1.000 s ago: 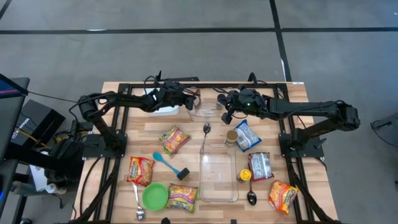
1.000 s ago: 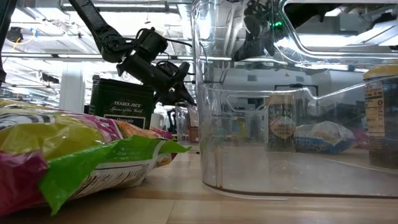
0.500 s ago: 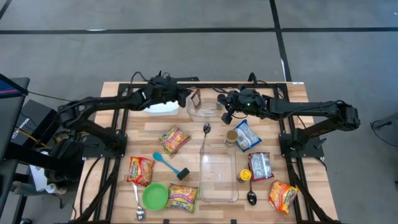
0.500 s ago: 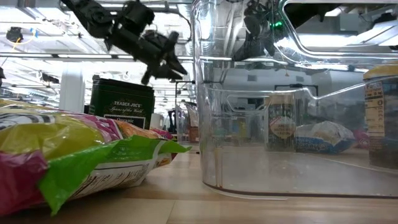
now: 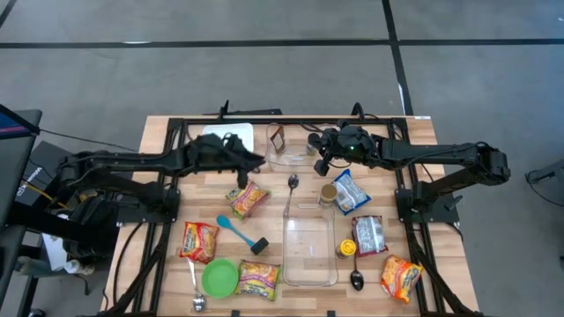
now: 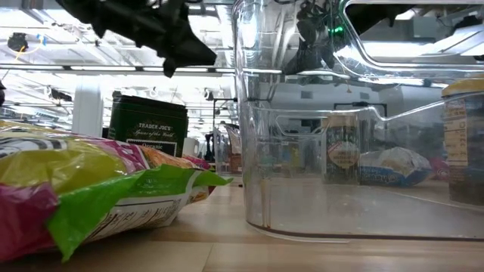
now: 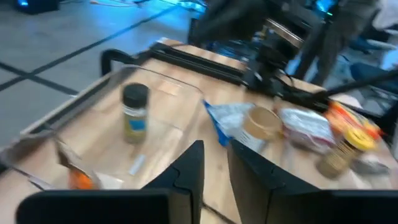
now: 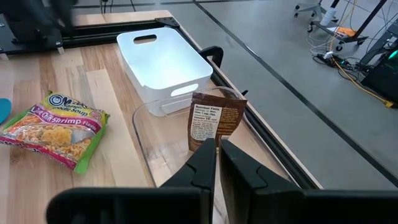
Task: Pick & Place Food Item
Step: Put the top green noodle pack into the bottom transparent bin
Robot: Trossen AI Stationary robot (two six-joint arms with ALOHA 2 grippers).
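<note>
My left gripper, fingers nearly together and empty, hovers high above the noodle packet, which lies flat on the worktop, nearer this arm than my shut right gripper.

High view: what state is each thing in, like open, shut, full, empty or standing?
left pincer, hovering, holding nothing
right pincer, shut, at the small clear tub
white bin, empty
brown packet, standing upright in the small clear tub
long clear container, empty
green bowl, empty
jar, upright, lid on
</note>
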